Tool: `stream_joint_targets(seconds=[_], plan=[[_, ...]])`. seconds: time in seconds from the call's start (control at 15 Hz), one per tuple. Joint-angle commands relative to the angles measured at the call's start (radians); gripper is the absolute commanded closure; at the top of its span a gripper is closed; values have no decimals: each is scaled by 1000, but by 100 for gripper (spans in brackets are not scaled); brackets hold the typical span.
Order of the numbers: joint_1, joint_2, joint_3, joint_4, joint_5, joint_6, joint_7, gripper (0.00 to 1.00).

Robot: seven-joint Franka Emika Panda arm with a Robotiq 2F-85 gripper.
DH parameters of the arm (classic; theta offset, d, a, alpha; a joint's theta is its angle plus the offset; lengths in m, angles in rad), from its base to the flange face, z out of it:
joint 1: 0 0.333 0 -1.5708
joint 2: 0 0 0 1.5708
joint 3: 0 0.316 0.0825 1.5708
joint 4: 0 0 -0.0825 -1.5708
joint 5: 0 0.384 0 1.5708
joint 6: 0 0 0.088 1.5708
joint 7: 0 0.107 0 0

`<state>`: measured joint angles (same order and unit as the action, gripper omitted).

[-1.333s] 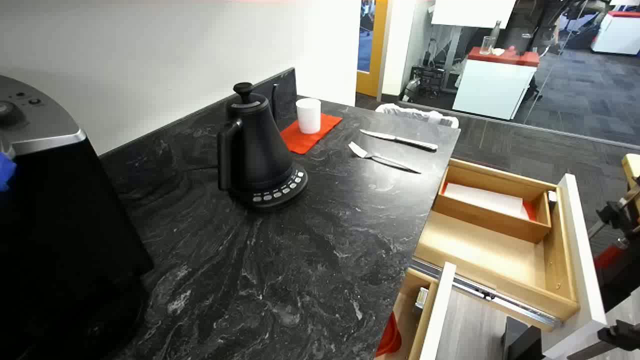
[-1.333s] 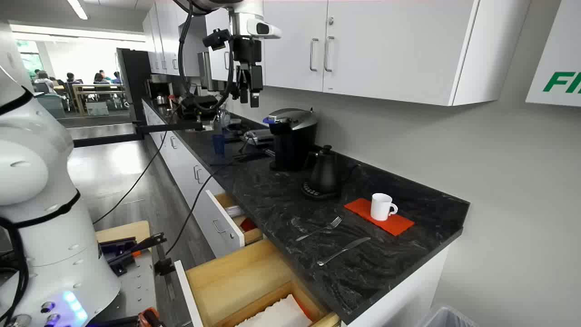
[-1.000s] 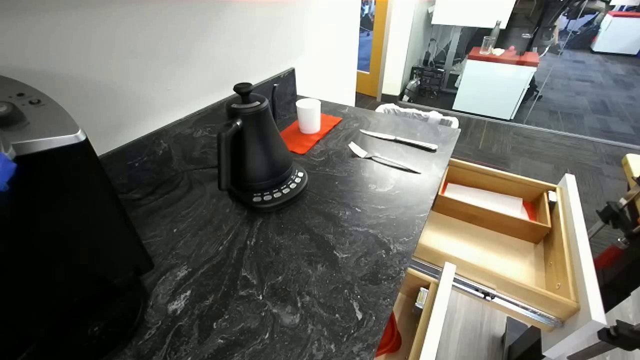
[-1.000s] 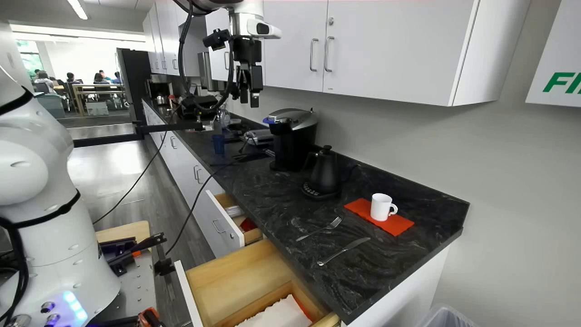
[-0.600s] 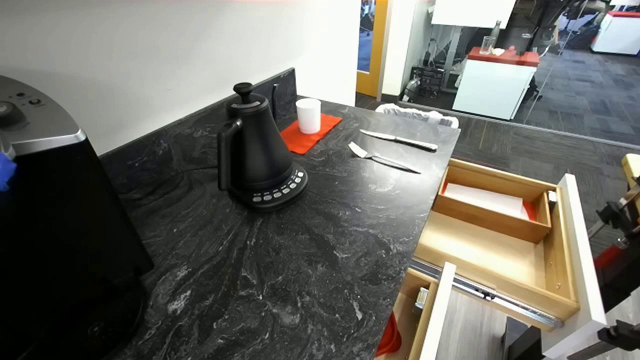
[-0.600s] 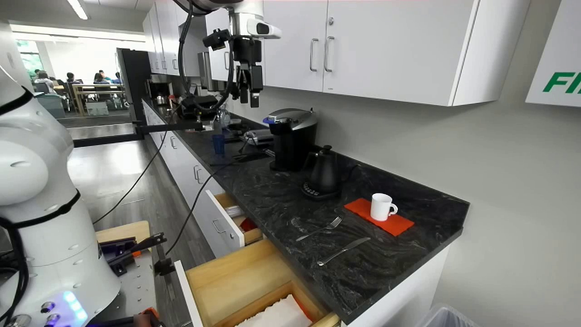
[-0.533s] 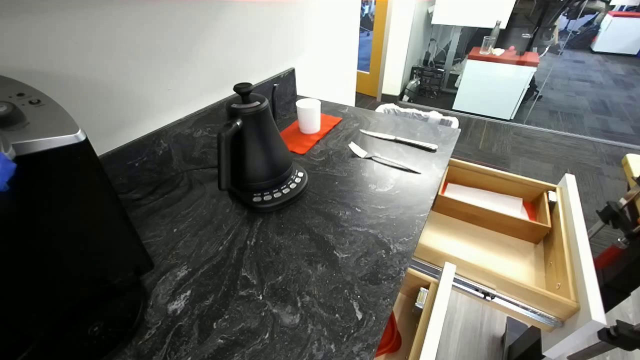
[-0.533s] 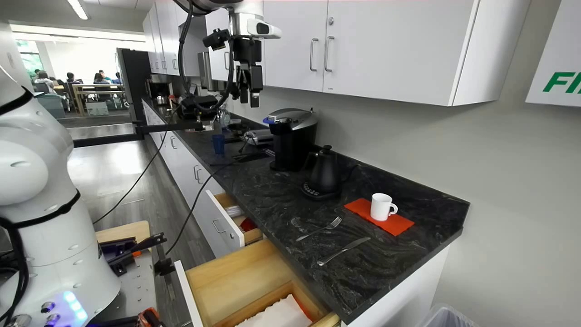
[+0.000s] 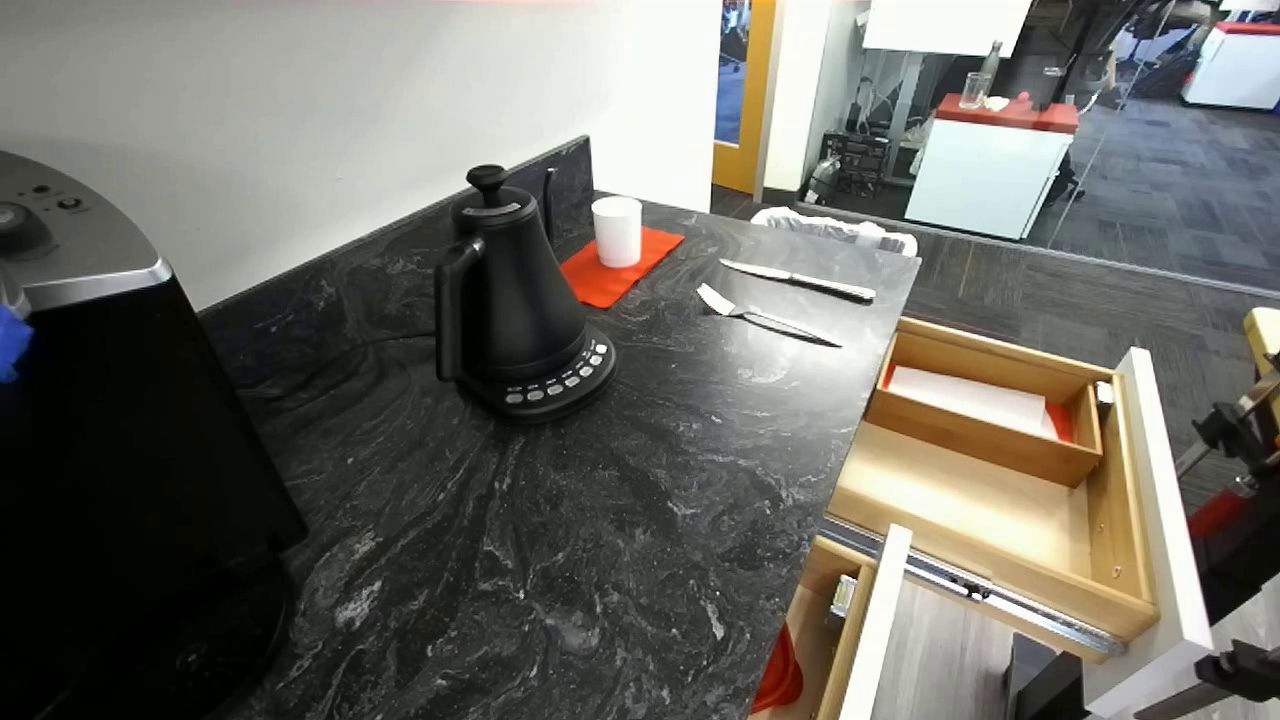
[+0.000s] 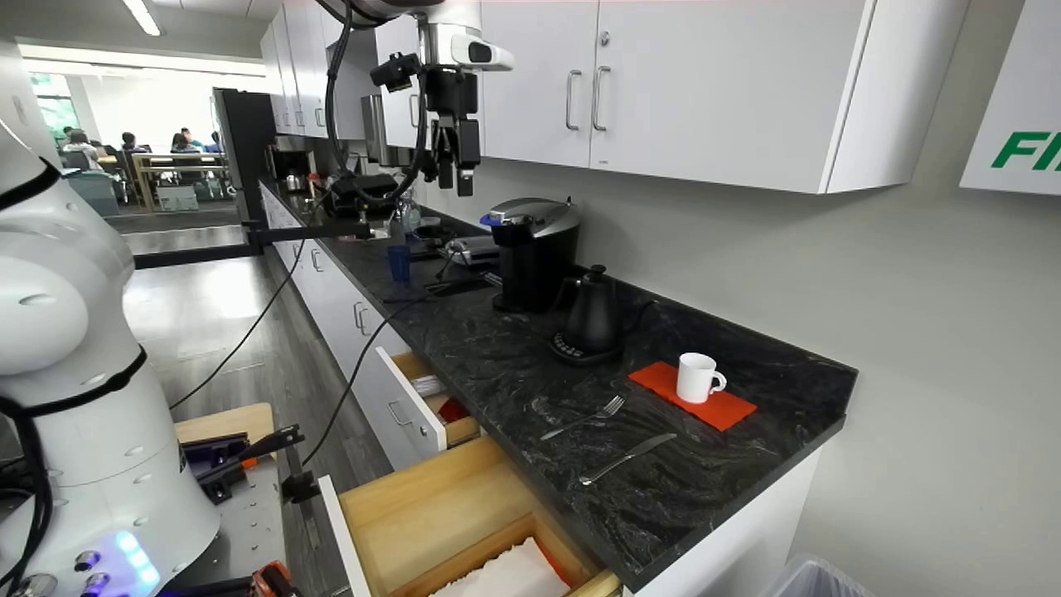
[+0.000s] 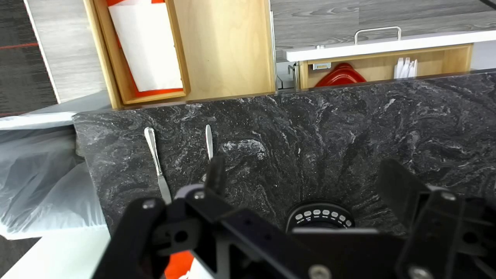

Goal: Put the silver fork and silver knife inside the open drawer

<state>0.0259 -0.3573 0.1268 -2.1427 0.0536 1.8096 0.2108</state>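
Observation:
The silver fork (image 9: 765, 317) lies on the dark counter, also seen in an exterior view (image 10: 584, 419). The silver knife (image 9: 797, 279) lies beside it, nearer the counter's end, also seen in an exterior view (image 10: 627, 459). In the wrist view the knife (image 11: 156, 161) shows most of its length. The fork's handle (image 11: 209, 141) shows there, its head hidden behind a finger. The open drawer (image 9: 970, 495) sits below the counter edge, also in an exterior view (image 10: 439, 502) and the wrist view (image 11: 228, 46). My gripper (image 10: 456, 178) hangs high above the counter. Its fingers (image 11: 302, 166) are wide apart and empty.
A black kettle (image 9: 515, 290) stands on the counter by the wall. A white mug (image 10: 695, 378) stands on a red napkin (image 10: 729, 408). A coffee machine (image 10: 535, 257) stands behind the kettle. Another drawer (image 10: 464, 429) is partly open. A lined bin (image 11: 46, 178) stands at the counter's end.

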Motion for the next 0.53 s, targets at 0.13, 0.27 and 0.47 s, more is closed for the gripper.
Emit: stream_joint_targets(seconds=[0.13, 0.27, 0.47], plan=[[8, 46, -1, 8, -14, 20, 7, 0], [3, 122, 5, 16, -48, 69, 10, 0], [2, 273, -4, 42, -77, 215, 24, 0]])
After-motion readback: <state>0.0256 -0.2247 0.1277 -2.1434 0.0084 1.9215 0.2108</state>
